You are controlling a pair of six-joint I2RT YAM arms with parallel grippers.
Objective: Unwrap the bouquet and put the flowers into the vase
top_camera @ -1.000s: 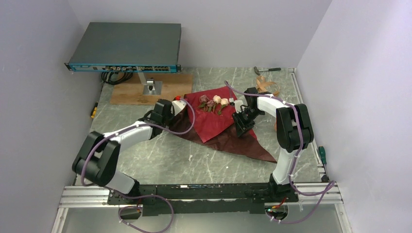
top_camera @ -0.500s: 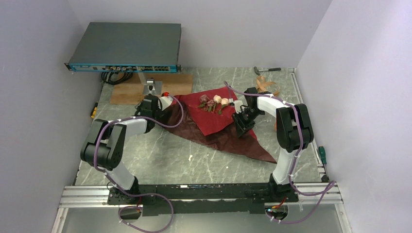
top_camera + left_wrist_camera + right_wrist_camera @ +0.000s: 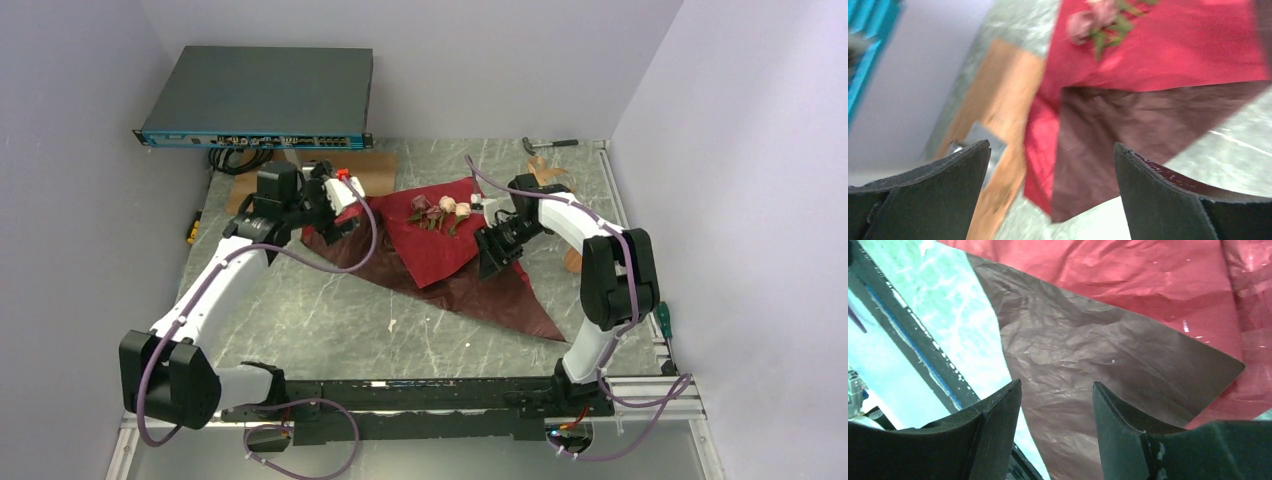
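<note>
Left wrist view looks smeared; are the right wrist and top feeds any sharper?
Left wrist: smeared throughout, the flowers only soft blobs. Right wrist: sharp, creases in the wrapping paper crisp, with small glare specks and a washed-out table. Top external: evenly lit, sharp.

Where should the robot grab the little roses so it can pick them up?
Probably by the green stems, not the soft blooms. The flowers lie flat on the opened red paper, so coming straight down from above, one finger each side of the stems, looks safest.
</note>
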